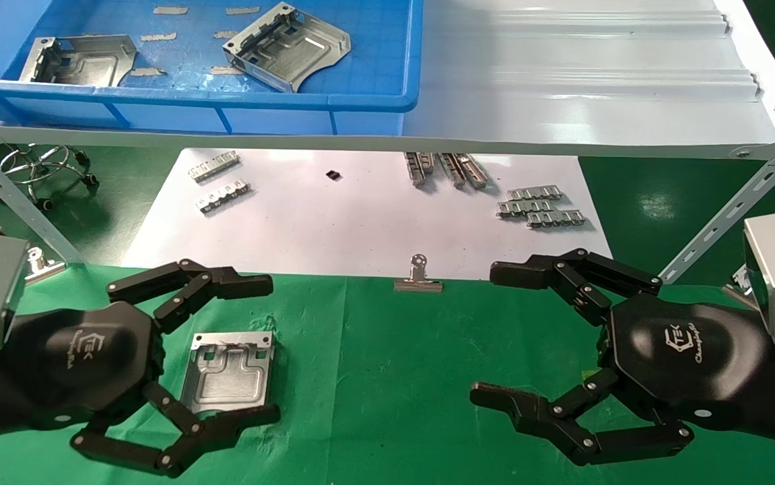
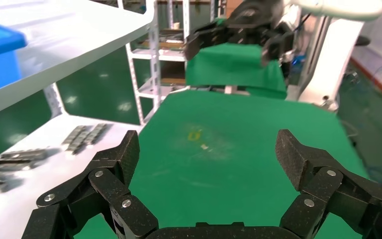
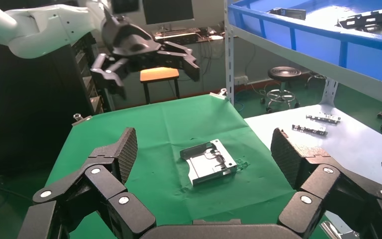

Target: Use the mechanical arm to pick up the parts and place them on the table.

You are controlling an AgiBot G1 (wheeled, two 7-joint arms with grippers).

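Observation:
One silvery part (image 1: 229,370) lies flat on the green-cloth table (image 1: 374,377); it also shows in the right wrist view (image 3: 209,162). My left gripper (image 1: 271,349) is open and empty, raised above that part with its fingers spread over it. The part is out of sight in the left wrist view, where that gripper (image 2: 209,149) shows only cloth and the yellow mark (image 2: 195,134) between its fingers. My right gripper (image 1: 488,333) is open and empty over the cloth's right side, and in its own view (image 3: 204,139) it faces the part. Two more parts (image 1: 81,60) (image 1: 286,47) lie in the blue bin (image 1: 387,101).
The bin stands on a pale grey ribbed shelf (image 1: 562,67) above the back of the work area. Below it a white paper sheet (image 1: 360,215) holds toothed strips (image 1: 542,205). A binder clip (image 1: 418,276) sits at the cloth's far edge. A slanted shelf brace (image 1: 724,222) stands right.

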